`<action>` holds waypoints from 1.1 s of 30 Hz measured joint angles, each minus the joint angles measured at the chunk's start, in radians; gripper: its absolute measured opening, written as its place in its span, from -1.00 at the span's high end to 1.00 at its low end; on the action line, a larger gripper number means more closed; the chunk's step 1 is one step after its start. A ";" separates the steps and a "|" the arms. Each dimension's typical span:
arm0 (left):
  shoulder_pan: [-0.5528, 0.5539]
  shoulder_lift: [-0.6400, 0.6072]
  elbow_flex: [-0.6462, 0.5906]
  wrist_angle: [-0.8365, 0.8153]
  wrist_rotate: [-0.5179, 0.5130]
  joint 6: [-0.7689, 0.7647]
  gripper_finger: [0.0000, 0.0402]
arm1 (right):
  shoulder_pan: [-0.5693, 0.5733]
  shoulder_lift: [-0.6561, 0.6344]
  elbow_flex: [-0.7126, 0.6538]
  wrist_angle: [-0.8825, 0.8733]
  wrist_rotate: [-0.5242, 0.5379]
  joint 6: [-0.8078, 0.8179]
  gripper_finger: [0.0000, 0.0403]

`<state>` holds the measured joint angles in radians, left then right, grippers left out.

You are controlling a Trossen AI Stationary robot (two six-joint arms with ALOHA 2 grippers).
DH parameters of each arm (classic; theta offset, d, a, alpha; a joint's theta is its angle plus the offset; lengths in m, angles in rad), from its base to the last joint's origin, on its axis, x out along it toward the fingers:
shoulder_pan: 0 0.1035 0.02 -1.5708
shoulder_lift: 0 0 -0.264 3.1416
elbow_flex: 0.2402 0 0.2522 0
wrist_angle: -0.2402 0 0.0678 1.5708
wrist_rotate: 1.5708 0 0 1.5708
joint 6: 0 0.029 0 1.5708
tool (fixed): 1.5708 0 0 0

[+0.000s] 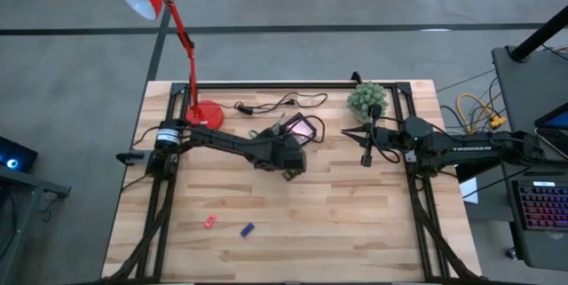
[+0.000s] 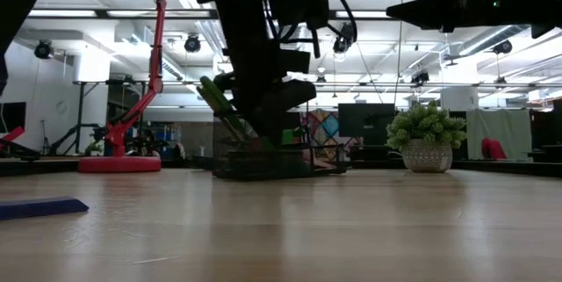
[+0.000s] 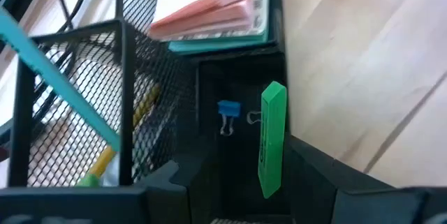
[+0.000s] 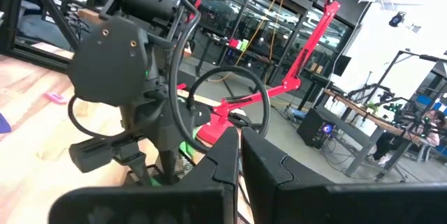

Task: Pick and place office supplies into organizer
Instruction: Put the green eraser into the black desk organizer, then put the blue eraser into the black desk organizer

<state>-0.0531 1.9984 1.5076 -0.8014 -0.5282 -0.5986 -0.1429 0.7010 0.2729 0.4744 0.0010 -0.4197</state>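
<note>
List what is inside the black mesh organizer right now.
In the organizer, the left wrist view shows a green block standing on end, a blue binder clip, a pink sticky-note pad, a teal pen and a pencil. The compartment floors stay dark.

Readable only in part: pale lettering along the right arm, right of centre in the high view, apparently "TROSSEN". Dark print down the green bar at lower centre of the left wrist view, too blurred to make out. Nothing else legible.
</note>
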 joint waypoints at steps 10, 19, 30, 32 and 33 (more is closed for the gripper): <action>0.021 0.000 0.046 -0.095 0.055 0.005 0.33 | 0.000 0.000 0.000 -0.003 0.000 0.000 0.96; 0.025 0.000 0.061 -0.125 0.055 0.038 0.27 | 0.000 0.000 0.000 -0.007 0.000 0.000 0.96; 0.027 -0.004 0.064 -0.127 0.055 0.059 0.03 | 0.000 0.000 0.000 -0.007 0.000 0.000 0.96; 0.026 -0.015 0.064 -0.127 0.060 0.059 0.02 | 0.000 0.000 0.000 -0.007 0.000 0.000 0.96; 0.025 -0.024 0.065 -0.128 0.073 0.060 0.02 | 0.000 0.000 0.000 -0.007 0.000 0.000 0.96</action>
<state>-0.0286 1.9745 1.5731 -0.9295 -0.4553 -0.5391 -0.1429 0.7011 0.2733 0.4675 0.0013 -0.4194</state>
